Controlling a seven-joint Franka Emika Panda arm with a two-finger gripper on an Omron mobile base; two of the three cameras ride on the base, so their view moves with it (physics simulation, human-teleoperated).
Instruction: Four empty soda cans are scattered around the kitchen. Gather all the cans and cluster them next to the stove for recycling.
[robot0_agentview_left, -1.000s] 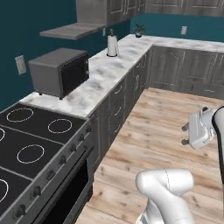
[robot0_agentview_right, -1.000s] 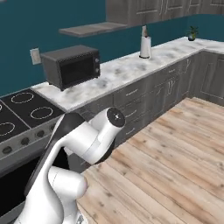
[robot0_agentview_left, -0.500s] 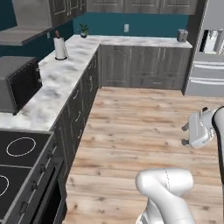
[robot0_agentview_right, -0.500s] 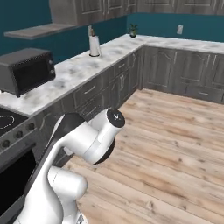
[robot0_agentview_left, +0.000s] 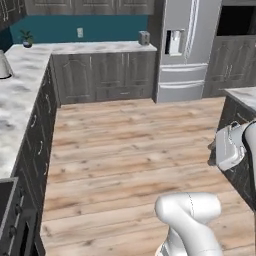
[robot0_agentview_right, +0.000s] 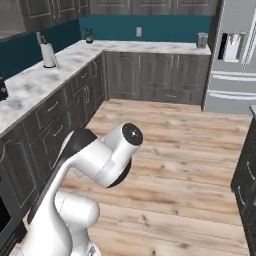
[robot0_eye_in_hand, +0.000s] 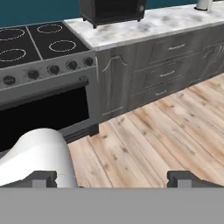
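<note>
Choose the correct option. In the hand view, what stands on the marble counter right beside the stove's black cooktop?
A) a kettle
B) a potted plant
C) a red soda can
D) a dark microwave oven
D: the hand view shows a dark microwave oven resting on the marble counter right next to the stove, with its black cooktop and row of knobs.

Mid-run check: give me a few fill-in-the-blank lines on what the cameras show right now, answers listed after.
1. In the hand view, the microwave sits on the marble counter beside the ____.
2. The claw has its jaws ____, with nothing between them.
3. In the right base view, the small potted plant stands on the counter in front of the ____-coloured wall.
4. The floor is made of ____ planks.

Missing words: stove; open; teal; wooden
</note>
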